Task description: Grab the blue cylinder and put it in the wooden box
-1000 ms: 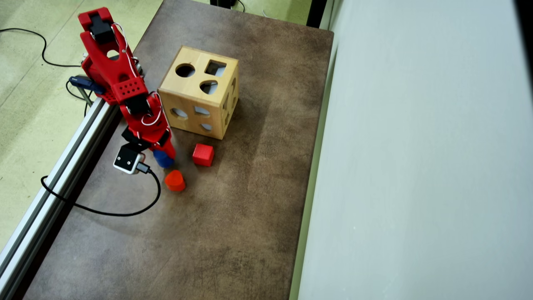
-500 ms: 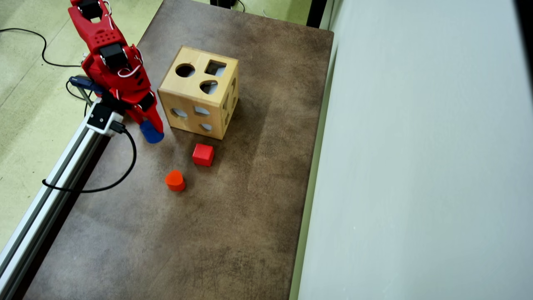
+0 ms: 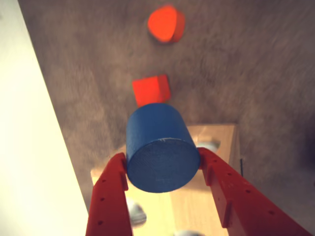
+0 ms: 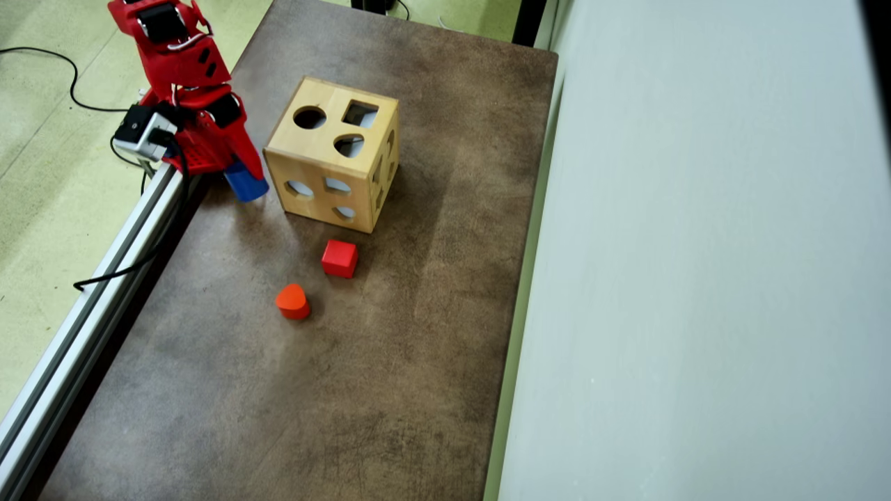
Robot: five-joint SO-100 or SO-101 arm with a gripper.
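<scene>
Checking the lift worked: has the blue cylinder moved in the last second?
Yes. In the overhead view the blue cylinder went from beside the red cube up-frame to the wooden box's left side.

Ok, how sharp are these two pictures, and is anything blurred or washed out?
Wrist view: the blue cylinder in the end effector is fairly sharp, while the red cube, orange block and table look soft, and the left strip is washed out. Overhead view: evenly lit and sharp, with a soft shadow beside the wooden box.
</scene>
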